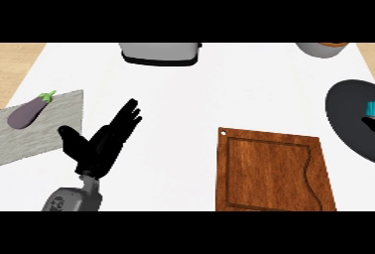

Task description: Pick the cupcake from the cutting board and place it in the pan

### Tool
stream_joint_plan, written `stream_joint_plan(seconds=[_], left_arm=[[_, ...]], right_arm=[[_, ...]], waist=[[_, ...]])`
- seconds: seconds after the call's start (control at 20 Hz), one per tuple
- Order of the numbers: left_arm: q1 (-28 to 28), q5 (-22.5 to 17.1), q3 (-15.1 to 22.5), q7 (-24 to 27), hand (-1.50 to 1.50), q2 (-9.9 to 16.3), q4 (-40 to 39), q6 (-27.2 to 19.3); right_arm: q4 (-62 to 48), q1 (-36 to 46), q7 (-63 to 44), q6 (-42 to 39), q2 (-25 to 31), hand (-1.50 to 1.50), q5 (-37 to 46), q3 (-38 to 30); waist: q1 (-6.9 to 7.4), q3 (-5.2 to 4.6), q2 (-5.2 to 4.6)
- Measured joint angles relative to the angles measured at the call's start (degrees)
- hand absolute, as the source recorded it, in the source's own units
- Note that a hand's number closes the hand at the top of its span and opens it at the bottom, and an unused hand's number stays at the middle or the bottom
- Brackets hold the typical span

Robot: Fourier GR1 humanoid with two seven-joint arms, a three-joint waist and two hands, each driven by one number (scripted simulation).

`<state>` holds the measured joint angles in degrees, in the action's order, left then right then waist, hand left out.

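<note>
on counter: one pan (350, 119), one cutting board (273, 171)

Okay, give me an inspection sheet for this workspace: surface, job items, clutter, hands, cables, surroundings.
Surface: white counter, wood floor showing at the far corners.
Job's things: wooden cutting board at near right, nothing on it; dark pan at the right edge, with a small teal thing on it, cut off by the frame, possibly the cupcake.
Clutter: purple eggplant lying on a grey mat at left; grey toaster-like appliance at the far edge; a bowl at far right, partly cut off.
Hands: left hand open, fingers straight, holding nothing, beside the mat; right hand barely in view at the right edge.
Cables: nothing seen.
Surroundings: nothing seen beyond the floor.
</note>
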<state>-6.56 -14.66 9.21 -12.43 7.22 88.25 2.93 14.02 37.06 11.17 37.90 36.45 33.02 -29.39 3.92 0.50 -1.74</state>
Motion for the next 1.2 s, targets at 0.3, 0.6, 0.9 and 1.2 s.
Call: stream_joint_plan(seconds=[0.3,0.6,0.9,1.2], left_arm=[[1.1,0.3,0.0,0.6,0.00,-0.4,0.0,-0.5],[1.0,0.5,-0.2,0.0,0.00,-0.6,0.1,-0.9],[1.1,0.4,-1.0,-0.5,0.00,-0.4,0.4,-1.2],[2.7,1.0,-0.7,0.7,0.00,-0.7,0.5,-0.8]], right_arm=[[2.6,0.5,10.9,-4.8,-1.4,-1.50,-9.2,-7.9],[1.6,-0.7,17.2,-15.3,0.6,-1.50,-18.1,-15.5],[-1.2,-6.0,22.8,-29.1,3.3,-1.50,-22.4,-18.7],[-2.8,-12.3,28.2,-42.2,6.4,-1.50,-24.3,-19.5]], waist=[[-1.03,0.13,0.36],[-1.72,0.02,0.55],[-2.22,-0.04,0.73],[-2.67,-0.11,1.01]])
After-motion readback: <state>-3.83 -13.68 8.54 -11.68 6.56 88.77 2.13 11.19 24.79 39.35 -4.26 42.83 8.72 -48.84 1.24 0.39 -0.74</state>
